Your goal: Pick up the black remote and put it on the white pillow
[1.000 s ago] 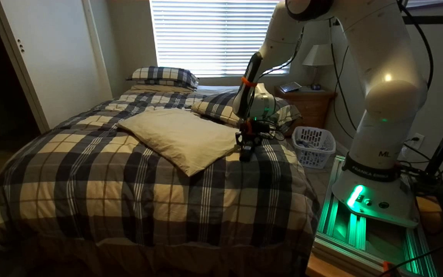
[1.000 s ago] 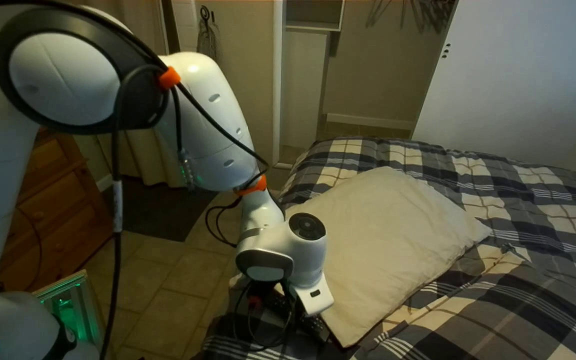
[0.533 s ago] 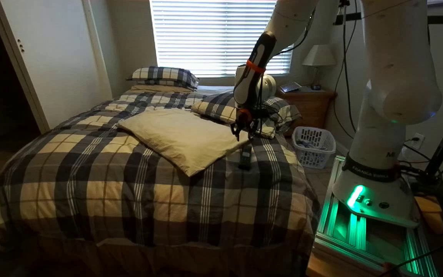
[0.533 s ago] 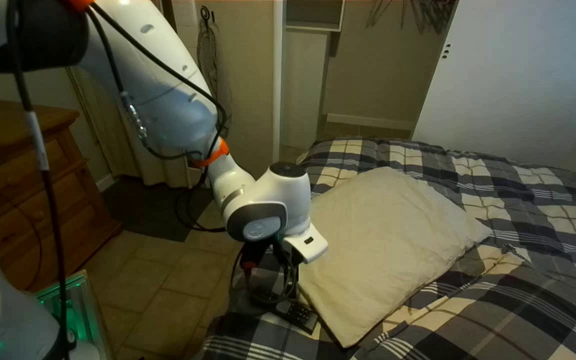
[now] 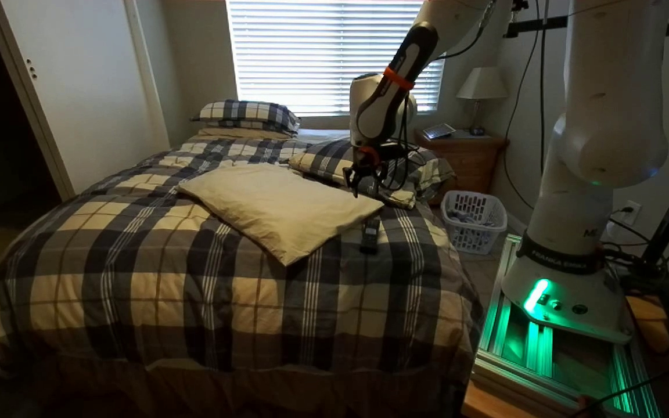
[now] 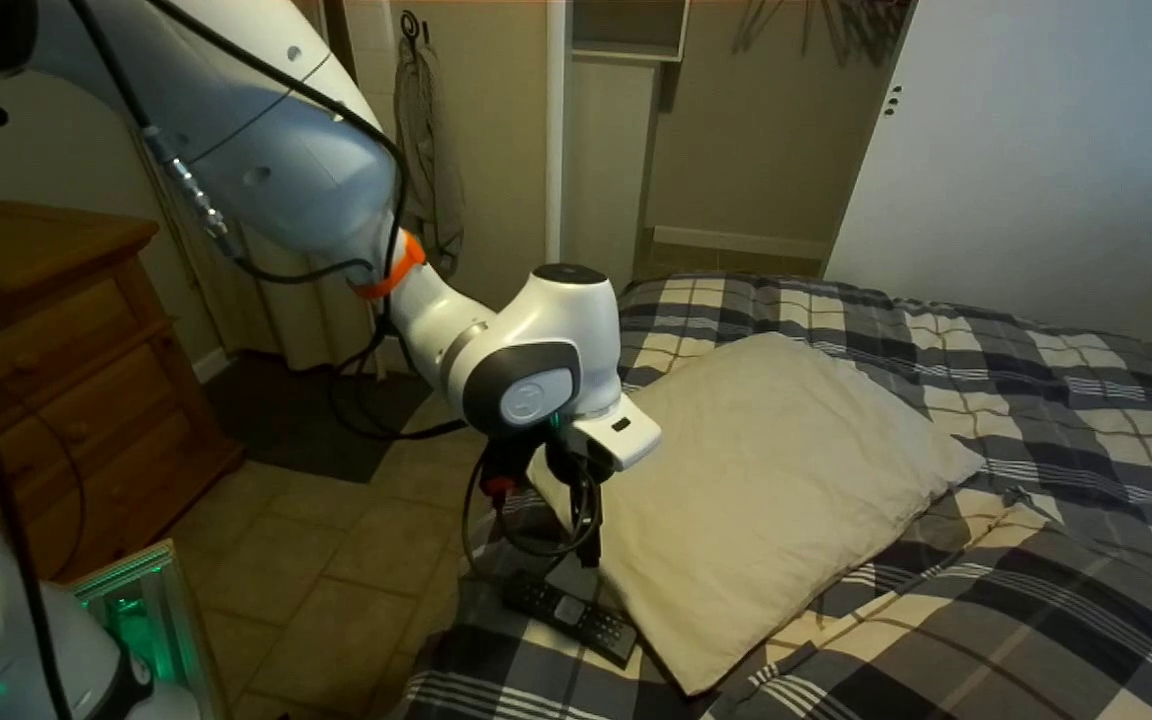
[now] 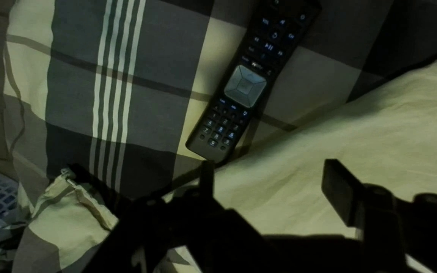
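Aloft, hand (image 7: 271,182) hovering spread wide and empty, black remote (image 7: 247,85) lying on plaid surface (image 7: 157,49) at the hand's twelve o'clock in wrist view, white pillow (image 7: 378,151) just beside the remote toward four o'clock.

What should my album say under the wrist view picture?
Black remote on a plaid bedspread beside the white pillow, the end effector open and empty.
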Action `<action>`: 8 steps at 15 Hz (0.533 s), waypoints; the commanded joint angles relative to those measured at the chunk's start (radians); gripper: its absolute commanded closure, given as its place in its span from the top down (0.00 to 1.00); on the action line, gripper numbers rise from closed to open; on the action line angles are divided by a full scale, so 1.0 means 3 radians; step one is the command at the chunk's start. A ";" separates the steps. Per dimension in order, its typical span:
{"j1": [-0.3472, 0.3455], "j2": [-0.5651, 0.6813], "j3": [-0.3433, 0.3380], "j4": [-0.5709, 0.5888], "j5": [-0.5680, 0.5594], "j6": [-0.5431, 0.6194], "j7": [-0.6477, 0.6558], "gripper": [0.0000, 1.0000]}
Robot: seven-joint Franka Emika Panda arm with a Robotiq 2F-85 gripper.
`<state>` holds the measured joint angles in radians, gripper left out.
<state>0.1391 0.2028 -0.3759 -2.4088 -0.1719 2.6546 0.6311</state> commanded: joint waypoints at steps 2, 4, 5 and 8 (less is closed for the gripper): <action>-0.0365 0.0117 0.0230 -0.0135 0.0231 0.0196 0.0158 1.00; -0.0496 0.0225 0.0321 -0.0184 0.0455 0.0333 0.0078 1.00; -0.0539 0.0301 0.0350 -0.0201 0.0543 0.0444 0.0058 1.00; -0.0687 0.0511 0.0529 -0.0185 0.0933 0.0675 -0.0143 1.00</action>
<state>-0.0203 0.3022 -0.2743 -2.4656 0.0052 2.7883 0.6434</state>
